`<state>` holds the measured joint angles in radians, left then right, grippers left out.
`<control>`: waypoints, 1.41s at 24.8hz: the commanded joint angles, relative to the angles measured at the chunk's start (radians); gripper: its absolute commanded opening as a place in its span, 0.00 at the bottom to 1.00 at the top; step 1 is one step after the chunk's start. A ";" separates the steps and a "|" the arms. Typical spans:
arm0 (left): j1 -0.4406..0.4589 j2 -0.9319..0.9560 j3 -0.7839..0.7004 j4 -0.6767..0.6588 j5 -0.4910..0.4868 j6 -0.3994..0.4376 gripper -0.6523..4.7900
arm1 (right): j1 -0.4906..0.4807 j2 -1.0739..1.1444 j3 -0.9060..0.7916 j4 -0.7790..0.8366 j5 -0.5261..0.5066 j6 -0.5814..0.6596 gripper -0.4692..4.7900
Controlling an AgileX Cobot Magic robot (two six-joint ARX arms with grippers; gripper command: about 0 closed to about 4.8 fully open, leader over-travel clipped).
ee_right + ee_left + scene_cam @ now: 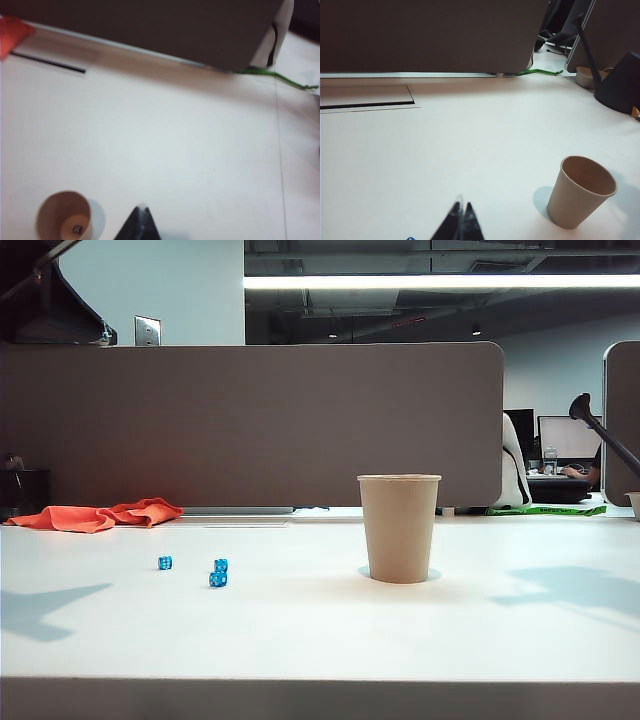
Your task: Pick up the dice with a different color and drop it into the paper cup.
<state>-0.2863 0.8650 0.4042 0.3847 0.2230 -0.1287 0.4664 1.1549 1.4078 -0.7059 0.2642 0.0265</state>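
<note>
Looks done: a small dark die (77,229), likely the purple one though blurry, sits inside the paper cup (399,527); three blue dice (218,579) remain on the table (320,640). Left gripper (462,220) and right gripper (141,222) both pinched closed, empty, held above the table near the cup, open room all round.

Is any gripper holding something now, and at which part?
Nothing is held. The left gripper and right gripper are both shut and empty above the table; a small die lies inside the paper cup.
</note>
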 commanded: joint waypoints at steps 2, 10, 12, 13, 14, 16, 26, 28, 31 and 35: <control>0.000 -0.002 0.005 0.019 -0.002 -0.003 0.11 | -0.013 -0.196 -0.280 0.236 0.106 -0.010 0.08; 0.000 -0.002 0.005 0.021 -0.002 -0.003 0.11 | -0.204 -0.325 -0.516 0.341 -0.040 -0.035 0.08; 0.000 -0.002 0.005 0.022 -0.003 -0.003 0.11 | -0.286 -0.346 -0.585 0.428 -0.123 -0.033 0.08; 0.000 -0.002 0.005 0.022 -0.003 -0.003 0.11 | -0.310 -0.355 -0.605 0.455 -0.140 -0.031 0.08; 0.000 -0.002 0.005 0.021 -0.003 -0.003 0.11 | -0.333 -0.362 -0.626 0.483 -0.158 -0.030 0.08; 0.000 -0.002 0.005 0.022 -0.012 -0.003 0.11 | -0.376 -0.383 -0.666 0.534 -0.201 -0.029 0.08; 0.000 -0.002 0.005 0.021 -0.069 -0.003 0.11 | -0.430 -0.497 -0.814 0.627 -0.215 0.004 0.08; 0.000 -0.002 0.005 0.021 -0.071 -0.002 0.11 | -0.430 -0.533 -0.869 0.663 -0.215 0.003 0.08; 0.000 -0.002 0.005 0.021 -0.071 -0.002 0.11 | -0.430 -0.571 -0.934 0.710 -0.215 0.003 0.08; 0.000 -0.002 0.005 0.021 -0.071 -0.002 0.11 | -0.431 -0.632 -1.022 0.795 -0.211 0.003 0.08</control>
<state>-0.2863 0.8650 0.4042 0.3866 0.1535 -0.1287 0.0341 0.5449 0.3988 0.0315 0.0521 0.0265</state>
